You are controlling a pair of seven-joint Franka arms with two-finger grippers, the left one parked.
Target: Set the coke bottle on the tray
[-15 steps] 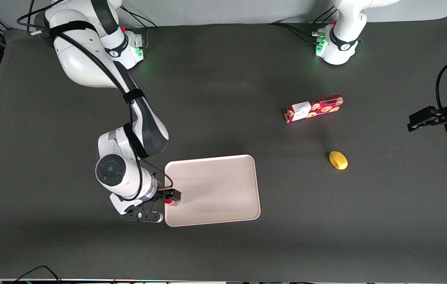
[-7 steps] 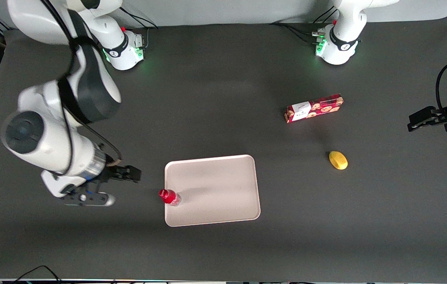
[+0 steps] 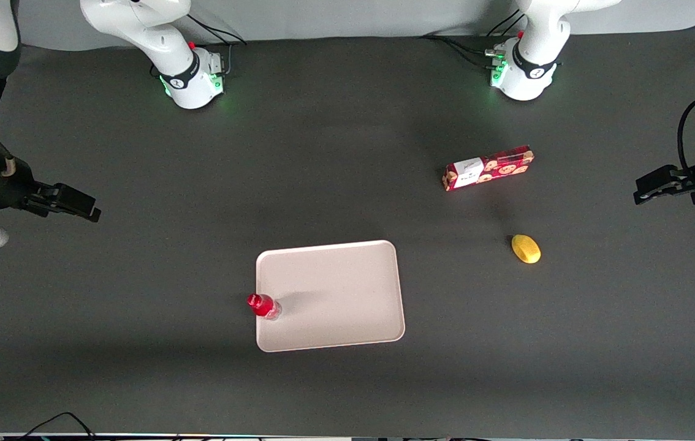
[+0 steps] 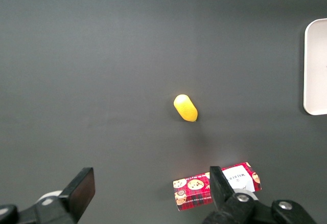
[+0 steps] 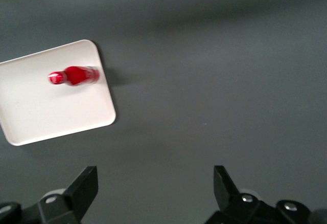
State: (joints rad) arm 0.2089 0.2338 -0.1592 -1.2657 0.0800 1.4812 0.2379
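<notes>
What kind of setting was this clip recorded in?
Probably a robotics lab workbench: a dark mat-covered table, the gripper open and raised near the working arm's end, and staged props, a coke bottle standing on a tray and a cookie box.

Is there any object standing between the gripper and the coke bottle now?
No. Only bare table lies between the open gripper, raised at the working arm's end, and the coke bottle, which stands upright on the tray at its rim.
</notes>
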